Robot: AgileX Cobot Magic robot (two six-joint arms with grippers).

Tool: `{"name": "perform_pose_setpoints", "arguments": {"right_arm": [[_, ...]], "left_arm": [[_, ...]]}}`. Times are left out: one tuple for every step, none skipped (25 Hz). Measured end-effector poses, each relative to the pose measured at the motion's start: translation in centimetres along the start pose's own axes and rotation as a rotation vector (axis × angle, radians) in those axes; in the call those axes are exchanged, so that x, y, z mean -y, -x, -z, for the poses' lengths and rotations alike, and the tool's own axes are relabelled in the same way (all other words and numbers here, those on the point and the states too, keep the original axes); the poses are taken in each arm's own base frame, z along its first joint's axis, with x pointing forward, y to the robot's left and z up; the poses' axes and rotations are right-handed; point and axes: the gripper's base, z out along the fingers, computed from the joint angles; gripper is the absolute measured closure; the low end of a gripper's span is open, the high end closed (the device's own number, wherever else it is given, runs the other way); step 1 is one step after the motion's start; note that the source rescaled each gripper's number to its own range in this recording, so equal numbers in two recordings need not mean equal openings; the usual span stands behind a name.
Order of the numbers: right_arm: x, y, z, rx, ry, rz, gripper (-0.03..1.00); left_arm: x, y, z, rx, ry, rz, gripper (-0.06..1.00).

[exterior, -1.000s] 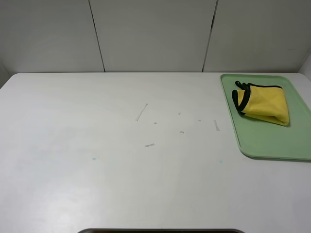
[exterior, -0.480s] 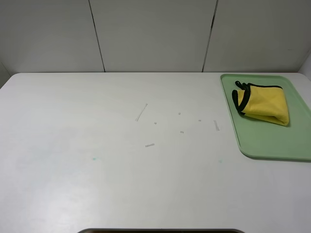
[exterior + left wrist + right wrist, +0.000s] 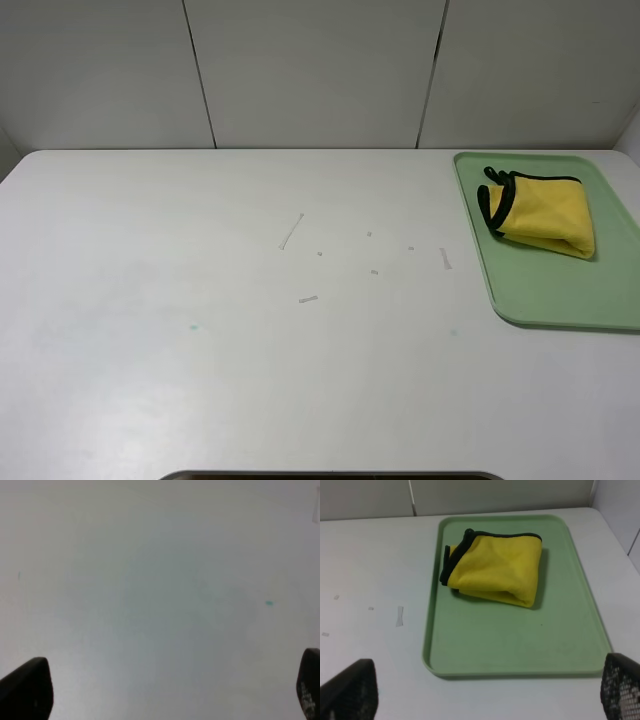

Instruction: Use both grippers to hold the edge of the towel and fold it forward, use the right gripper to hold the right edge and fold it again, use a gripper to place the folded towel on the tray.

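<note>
**Towel on tray, both grippers clear**

Little looks left to go wrong: the loosely folded bundle could spring open, since its black-trimmed edges gape on the side facing the table's middle. Nearest the tray, the right gripper (image 3: 487,692) has its 2 jaws spread wide, holding and touching nothing, short of the tray (image 3: 515,652). The towel (image 3: 495,570) lies folded on the tray's far half. The left gripper (image 3: 165,690) is likewise spread, empty above the bare table (image 3: 160,580).
</note>
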Motion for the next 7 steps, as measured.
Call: {"name": "perform_pose_setpoints", "arguments": {"right_arm": [[0.0, 0.0, 0.0, 0.0, 0.0, 0.0, -0.03], [0.0, 0.0, 0.0, 0.0, 0.0, 0.0, -0.03], [0.0, 0.0, 0.0, 0.0, 0.0, 0.0, -0.03], [0.0, 0.0, 0.0, 0.0, 0.0, 0.0, -0.03], [0.0, 0.0, 0.0, 0.0, 0.0, 0.0, -0.03], [0.0, 0.0, 0.0, 0.0, 0.0, 0.0, -0.03], [0.0, 0.0, 0.0, 0.0, 0.0, 0.0, -0.03]], "left_arm": [[0.0, 0.0, 0.0, 0.0, 0.0, 0.0, -0.06], [0.0, 0.0, 0.0, 0.0, 0.0, 0.0, -0.06], [0.0, 0.0, 0.0, 0.0, 0.0, 0.0, -0.06], [0.0, 0.0, 0.0, 0.0, 0.0, 0.0, -0.06], [0.0, 0.0, 0.0, 0.0, 0.0, 0.0, -0.06], [0.0, 0.0, 0.0, 0.0, 0.0, 0.0, -0.06], [0.0, 0.0, 0.0, 0.0, 0.0, 0.0, -0.06]]}}
